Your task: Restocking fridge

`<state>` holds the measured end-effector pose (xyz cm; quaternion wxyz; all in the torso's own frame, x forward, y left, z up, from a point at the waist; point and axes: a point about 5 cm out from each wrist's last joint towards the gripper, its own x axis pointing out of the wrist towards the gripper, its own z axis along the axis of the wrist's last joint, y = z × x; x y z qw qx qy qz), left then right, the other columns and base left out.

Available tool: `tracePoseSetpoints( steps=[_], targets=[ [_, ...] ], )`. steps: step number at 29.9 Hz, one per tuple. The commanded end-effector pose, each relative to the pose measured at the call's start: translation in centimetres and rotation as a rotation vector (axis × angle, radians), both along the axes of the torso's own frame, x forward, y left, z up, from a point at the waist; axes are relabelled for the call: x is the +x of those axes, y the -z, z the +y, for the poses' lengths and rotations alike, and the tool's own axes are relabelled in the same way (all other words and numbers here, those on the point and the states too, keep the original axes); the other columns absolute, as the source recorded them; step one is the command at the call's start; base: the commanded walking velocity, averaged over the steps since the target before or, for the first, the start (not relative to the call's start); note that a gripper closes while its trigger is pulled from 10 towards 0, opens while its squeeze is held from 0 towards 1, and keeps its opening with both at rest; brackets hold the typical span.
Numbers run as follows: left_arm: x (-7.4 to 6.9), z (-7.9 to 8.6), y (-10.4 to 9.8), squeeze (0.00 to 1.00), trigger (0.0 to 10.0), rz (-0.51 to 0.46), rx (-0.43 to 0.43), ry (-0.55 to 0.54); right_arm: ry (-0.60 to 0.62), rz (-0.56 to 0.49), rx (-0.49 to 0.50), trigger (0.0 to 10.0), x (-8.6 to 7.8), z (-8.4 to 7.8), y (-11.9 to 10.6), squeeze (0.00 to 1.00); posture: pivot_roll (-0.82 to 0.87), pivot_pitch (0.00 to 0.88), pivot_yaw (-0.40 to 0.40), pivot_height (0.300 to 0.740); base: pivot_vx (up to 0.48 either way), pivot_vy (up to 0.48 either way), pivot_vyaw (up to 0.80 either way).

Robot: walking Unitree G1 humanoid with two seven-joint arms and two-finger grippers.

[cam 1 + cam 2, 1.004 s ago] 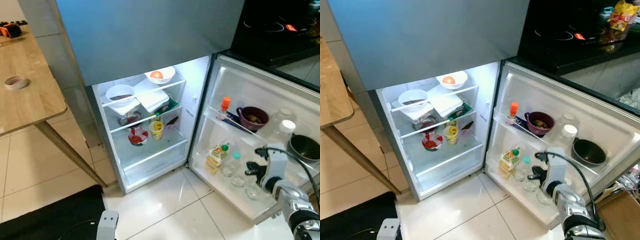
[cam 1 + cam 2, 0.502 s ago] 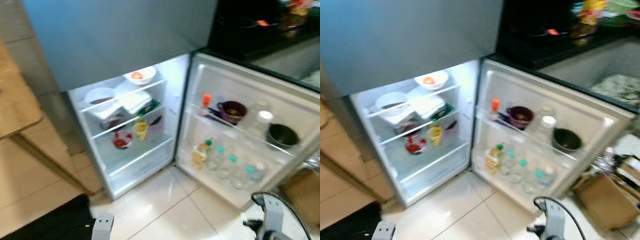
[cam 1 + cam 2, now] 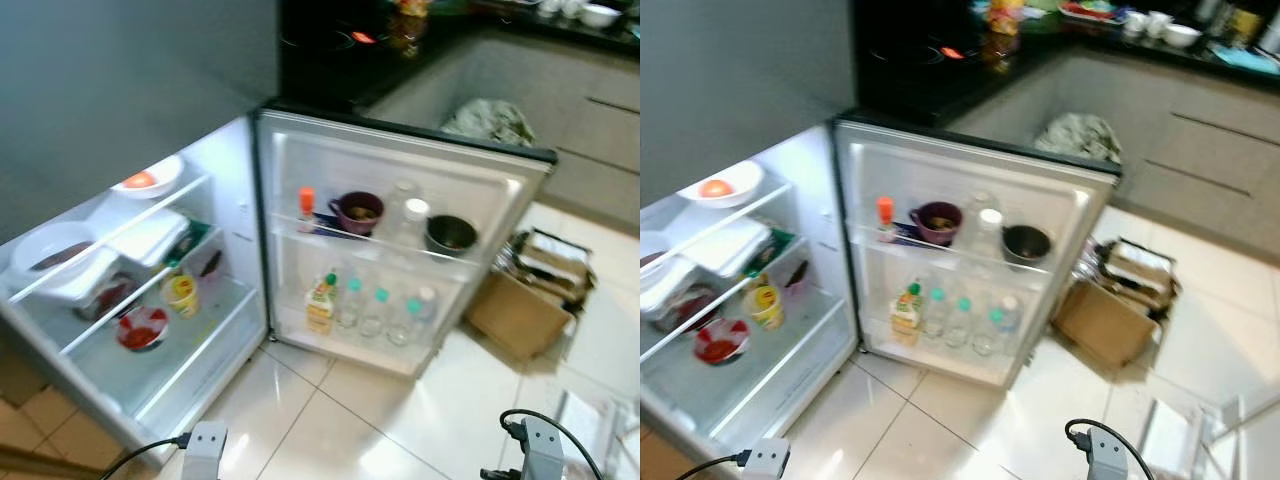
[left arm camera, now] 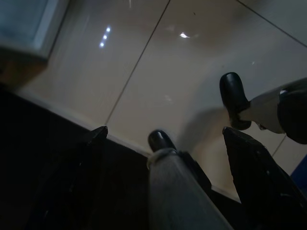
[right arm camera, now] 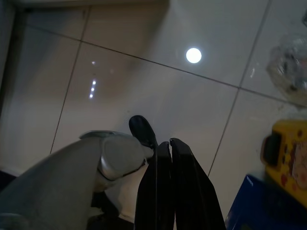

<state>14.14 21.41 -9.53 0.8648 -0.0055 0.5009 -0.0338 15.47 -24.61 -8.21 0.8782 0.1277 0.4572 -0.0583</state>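
The fridge stands open with its door [image 3: 400, 160] swung wide. The door's upper rack carries a red-capped bottle [image 3: 306, 203], a purple bowl [image 3: 358, 212], a white-lidded jar [image 3: 413, 215] and a black pot [image 3: 450, 234]. Below them are a juice bottle [image 3: 321, 303] and several water bottles [image 3: 385, 312]. Inside, the shelves hold a bowl with an orange fruit [image 3: 145, 180], a white bowl [image 3: 50, 255], a yellow cup [image 3: 181, 293] and a red bowl [image 3: 140, 328]. My left gripper [image 4: 164, 130] hangs open above the floor. My right gripper [image 5: 169, 142] hangs shut, empty, far from the door.
A cardboard box [image 3: 520, 300] sits on the tiled floor right of the door, with grey cabinets [image 3: 590, 130] and a black hob [image 3: 340, 40] behind. Near my right gripper are a yellow object [image 5: 285, 148] and a blue thing [image 5: 259, 206]. My own feet [image 4: 235, 98] stand below.
The camera has swung right, so the fridge now sits left. My right gripper has left the door's lower rack and dropped down to the floor side.
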Motion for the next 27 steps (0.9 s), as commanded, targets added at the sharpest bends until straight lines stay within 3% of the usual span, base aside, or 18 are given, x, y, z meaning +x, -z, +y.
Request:
tracePoseSetpoints(
  steps=[1,19,27],
  targets=[
    [-0.3,0.3,0.1,0.0,10.0,0.013,0.009,0.008,0.006,-0.026,-0.002,10.0,0.6,-0.2,-0.3,0.0,-0.03,0.0,-0.031,0.74,0.0,0.0,-0.67],
    [-0.7,-0.1,0.3,0.0,10.0,0.033,0.004,0.041,-0.009,-0.103,0.016,10.0,2.1,0.1,-1.0,0.0,-0.03,0.0,-0.024,0.74,0.0,-0.455,0.0],
    [-0.9,-0.1,0.3,0.0,10.0,0.036,0.0,0.037,-0.058,-0.17,0.032,10.0,3.6,0.2,-1.9,0.0,-0.03,0.0,-0.024,0.74,0.0,-0.48,0.0]
  ],
)
